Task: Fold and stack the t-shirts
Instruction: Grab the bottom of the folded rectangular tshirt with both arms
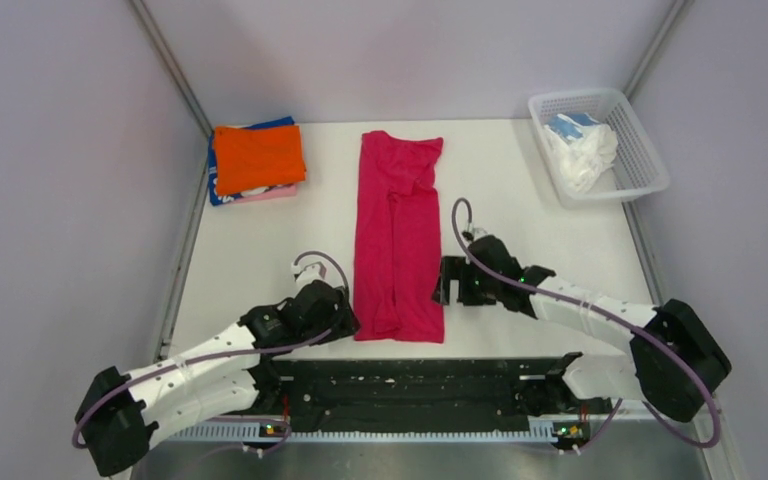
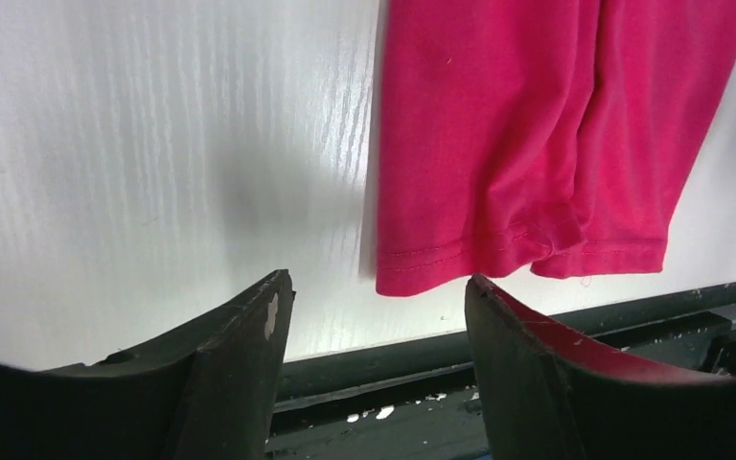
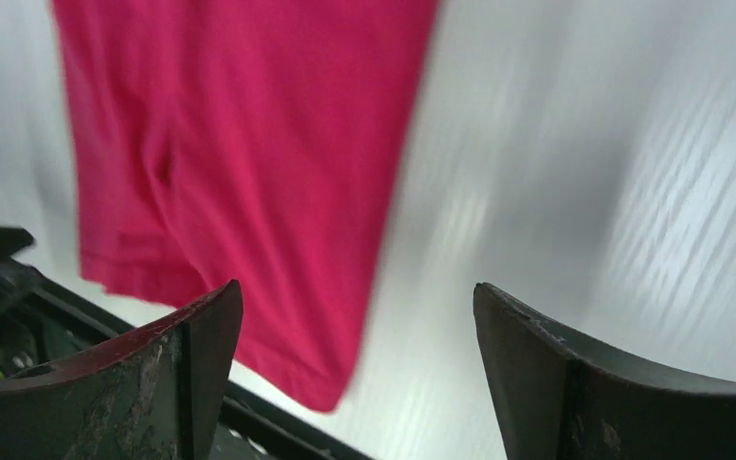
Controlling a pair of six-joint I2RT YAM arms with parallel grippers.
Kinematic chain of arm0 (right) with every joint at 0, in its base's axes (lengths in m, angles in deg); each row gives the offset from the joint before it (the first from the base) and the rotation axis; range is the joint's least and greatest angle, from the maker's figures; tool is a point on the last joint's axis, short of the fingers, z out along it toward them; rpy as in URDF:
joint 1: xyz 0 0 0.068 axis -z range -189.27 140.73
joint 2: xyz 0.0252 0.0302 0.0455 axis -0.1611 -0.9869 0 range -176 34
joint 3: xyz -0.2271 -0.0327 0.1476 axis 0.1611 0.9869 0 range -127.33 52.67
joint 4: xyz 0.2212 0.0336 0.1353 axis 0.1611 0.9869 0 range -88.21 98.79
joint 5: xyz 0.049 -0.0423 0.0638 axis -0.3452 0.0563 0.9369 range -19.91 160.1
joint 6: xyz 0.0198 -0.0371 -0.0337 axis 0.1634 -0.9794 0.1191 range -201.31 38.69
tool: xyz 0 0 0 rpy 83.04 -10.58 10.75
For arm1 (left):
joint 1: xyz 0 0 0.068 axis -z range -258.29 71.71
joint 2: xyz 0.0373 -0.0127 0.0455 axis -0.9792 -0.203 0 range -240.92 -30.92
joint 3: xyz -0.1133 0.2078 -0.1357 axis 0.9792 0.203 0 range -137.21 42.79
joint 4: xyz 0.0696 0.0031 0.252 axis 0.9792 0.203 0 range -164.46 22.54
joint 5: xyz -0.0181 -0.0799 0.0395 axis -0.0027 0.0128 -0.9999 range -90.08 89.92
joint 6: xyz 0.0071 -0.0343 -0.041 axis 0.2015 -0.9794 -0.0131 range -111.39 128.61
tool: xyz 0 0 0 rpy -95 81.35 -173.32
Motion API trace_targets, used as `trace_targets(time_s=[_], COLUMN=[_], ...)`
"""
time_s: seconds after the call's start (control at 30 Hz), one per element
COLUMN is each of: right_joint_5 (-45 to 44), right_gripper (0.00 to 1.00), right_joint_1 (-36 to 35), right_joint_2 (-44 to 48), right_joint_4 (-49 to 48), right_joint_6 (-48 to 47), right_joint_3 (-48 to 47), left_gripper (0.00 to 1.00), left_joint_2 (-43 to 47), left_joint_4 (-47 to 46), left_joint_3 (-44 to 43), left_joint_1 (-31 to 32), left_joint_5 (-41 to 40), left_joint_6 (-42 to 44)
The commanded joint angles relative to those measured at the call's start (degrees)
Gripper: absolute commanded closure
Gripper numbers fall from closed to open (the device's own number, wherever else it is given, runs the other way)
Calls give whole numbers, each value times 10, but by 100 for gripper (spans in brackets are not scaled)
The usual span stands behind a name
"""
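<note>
A crimson-pink t-shirt (image 1: 397,235) lies folded into a long strip down the middle of the white table (image 1: 250,250). Its hem points toward the arms. My left gripper (image 1: 346,320) sits at the hem's left corner, open. In the left wrist view the hem corner (image 2: 422,273) lies just beyond the left gripper (image 2: 379,287), with no cloth between the fingers. My right gripper (image 1: 444,282) stands open at the shirt's right edge. The right wrist view shows the right gripper (image 3: 356,297) over the shirt's right edge, with the shirt's corner (image 3: 326,374) near its left finger (image 3: 206,345).
A stack of folded t-shirts, orange (image 1: 257,157) on top with blue and pale pink edges beneath, sits at the far left. A white mesh basket (image 1: 580,95) at the far right holds a white and light-blue t-shirt (image 1: 580,148). A black rail (image 1: 430,385) runs along the near edge.
</note>
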Motion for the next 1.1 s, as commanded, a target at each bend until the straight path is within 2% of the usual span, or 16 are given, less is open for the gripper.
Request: trace_targets(time_s=[0.0, 0.17, 0.43, 0.47, 0.53, 0.57, 0.7, 0.8, 0.9, 1.07], right_joint_5=[0, -2, -1, -6, -15, -19, -48, -65, -38, -3], right_gripper=[14, 26, 43, 45, 49, 51, 70, 81, 100, 100], right_joint_1=[-59, -120, -163, -168, -177, -179, -179, -179, -183, -234], right_joint_2=[71, 82, 28, 25, 23, 23, 17, 7, 15, 93], right_joint_4=[-9, -23, -31, -27, -25, -26, -31, -71, -101, -54], right_joint_6=[104, 154, 185, 190, 198, 201, 204, 206, 214, 220], right_joint_3=[72, 114, 119, 119, 123, 128, 138, 159, 180, 193], left_gripper=[35, 53, 68, 73, 95, 100, 100, 100, 100, 100], left_joint_2=[-38, -121, -173, -175, -173, -171, -141, -119, -110, -61], left_joint_4=[-91, -129, -126, -123, -107, -104, -105, -89, -43, 0], left_joint_3=[14, 19, 10, 8, 5, 6, 20, 17, 5, 24], left_joint_1=[-10, -11, -13, -14, -14, -15, -14, -14, -14, -12], left_joint_5=[54, 80, 85, 82, 73, 71, 71, 79, 89, 131], left_joint_6=[10, 7, 17, 19, 15, 14, 10, 15, 14, -4])
